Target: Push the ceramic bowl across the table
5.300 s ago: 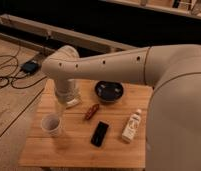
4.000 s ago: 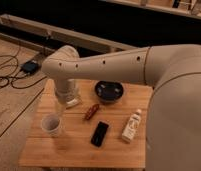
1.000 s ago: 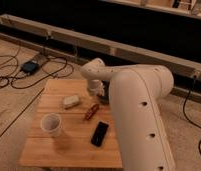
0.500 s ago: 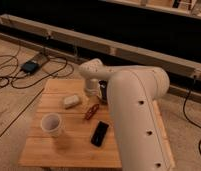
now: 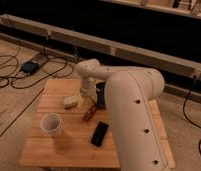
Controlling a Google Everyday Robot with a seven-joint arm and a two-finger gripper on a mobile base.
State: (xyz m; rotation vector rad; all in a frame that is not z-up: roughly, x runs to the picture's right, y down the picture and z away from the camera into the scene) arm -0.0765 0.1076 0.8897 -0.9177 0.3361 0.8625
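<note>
The ceramic bowl (image 5: 100, 95) is a dark, glossy shape at the far middle of the table (image 5: 44, 150). Only its left part shows; my white arm hides the rest. My gripper (image 5: 86, 101) hangs down from the wrist just left of the bowl, low over the wooden top and close to the bowl's left rim. I cannot tell whether it touches the bowl.
A white cup (image 5: 51, 124) stands at the front left. A flat black phone (image 5: 99, 133) lies at the front middle. A small white object (image 5: 70, 102) and a red item (image 5: 90, 113) lie near the gripper. My arm (image 5: 136, 115) covers the table's right side. Cables lie on the floor at the left.
My arm has moved lower, covering the right half of the table. The gripper has dropped beside the bowl's left rim. The bowl is now mostly hidden.
</note>
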